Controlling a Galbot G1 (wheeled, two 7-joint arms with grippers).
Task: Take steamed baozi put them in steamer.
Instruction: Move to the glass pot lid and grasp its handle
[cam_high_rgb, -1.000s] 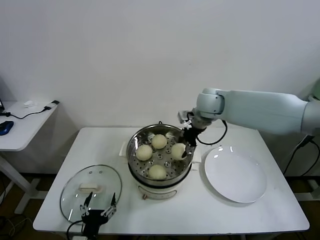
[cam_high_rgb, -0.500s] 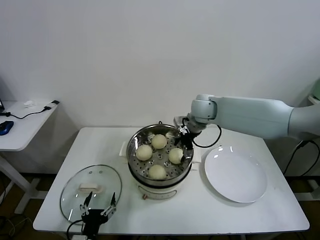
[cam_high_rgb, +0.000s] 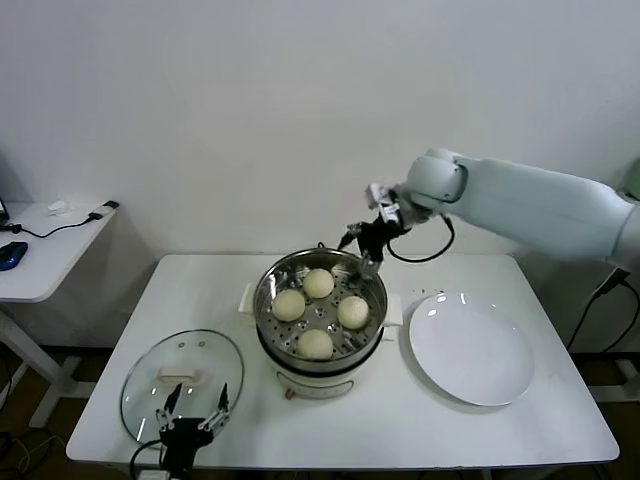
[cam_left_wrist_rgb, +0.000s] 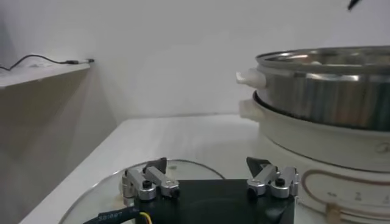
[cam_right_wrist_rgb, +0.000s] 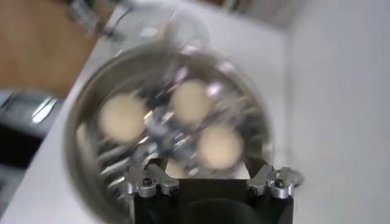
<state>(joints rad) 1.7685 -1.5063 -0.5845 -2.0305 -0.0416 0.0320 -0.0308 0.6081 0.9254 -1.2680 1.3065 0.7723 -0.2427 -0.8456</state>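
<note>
Several cream-white baozi (cam_high_rgb: 318, 283) (cam_high_rgb: 289, 305) (cam_high_rgb: 352, 311) lie in the steel steamer (cam_high_rgb: 270, 285) on its white pot base in the middle of the table. My right gripper (cam_high_rgb: 358, 246) is open and empty, raised above the steamer's far right rim. In the right wrist view the gripper (cam_right_wrist_rgb: 207, 163) looks down on the baozi (cam_right_wrist_rgb: 219, 146) in the steamer (cam_right_wrist_rgb: 82, 115). My left gripper (cam_high_rgb: 192, 405) is open and empty, parked low at the table's front left, over the lid. In the left wrist view the gripper (cam_left_wrist_rgb: 207, 165) faces the steamer (cam_left_wrist_rgb: 323, 88).
A round glass lid (cam_high_rgb: 150, 385) with a white handle lies front left; it also shows in the left wrist view (cam_left_wrist_rgb: 97, 198). A flat white plate (cam_high_rgb: 470, 348) lies to the right of the steamer. A side table (cam_high_rgb: 45, 240) stands at far left.
My right gripper has let go of the right-hand baozi, now resting in the steamer, and has risen up and back out of the basket. The left arm has not moved.
</note>
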